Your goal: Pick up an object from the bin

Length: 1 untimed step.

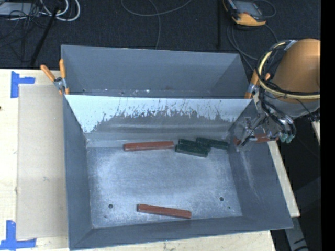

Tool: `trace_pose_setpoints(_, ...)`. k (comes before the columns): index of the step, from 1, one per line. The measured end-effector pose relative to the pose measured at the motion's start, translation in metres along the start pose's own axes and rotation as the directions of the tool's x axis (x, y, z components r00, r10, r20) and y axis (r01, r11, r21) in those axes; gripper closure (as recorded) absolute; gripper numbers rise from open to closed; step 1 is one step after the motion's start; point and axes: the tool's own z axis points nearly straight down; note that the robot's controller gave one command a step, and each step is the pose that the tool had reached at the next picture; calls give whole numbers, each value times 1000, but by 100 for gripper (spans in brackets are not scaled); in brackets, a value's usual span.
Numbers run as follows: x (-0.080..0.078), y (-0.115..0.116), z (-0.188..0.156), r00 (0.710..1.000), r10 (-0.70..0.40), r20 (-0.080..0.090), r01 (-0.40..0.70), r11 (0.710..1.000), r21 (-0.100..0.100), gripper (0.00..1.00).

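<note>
My gripper [245, 135] hangs over the bin's right wall, toward the back right corner. Nearest to it, just to its left on the bin floor, lies a dark green bar [213, 143]. A thicker dark green block [191, 148] touches that bar on its left side. Left of the block, a reddish-brown flat stick [148, 146] rests along the foot of the back wall. I see a reddish-brown stick held in the gripper.
A third reddish-brown stick [164, 211] lies near the front wall, a little left of centre. The arm with its orange dome stands outside the bin's right rim. The bin's walls slope inward.
</note>
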Motion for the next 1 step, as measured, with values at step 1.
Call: trace_pose_setpoints(1, 31, 8, -56, 995, -96, -4, 96, 995, -1, 100)
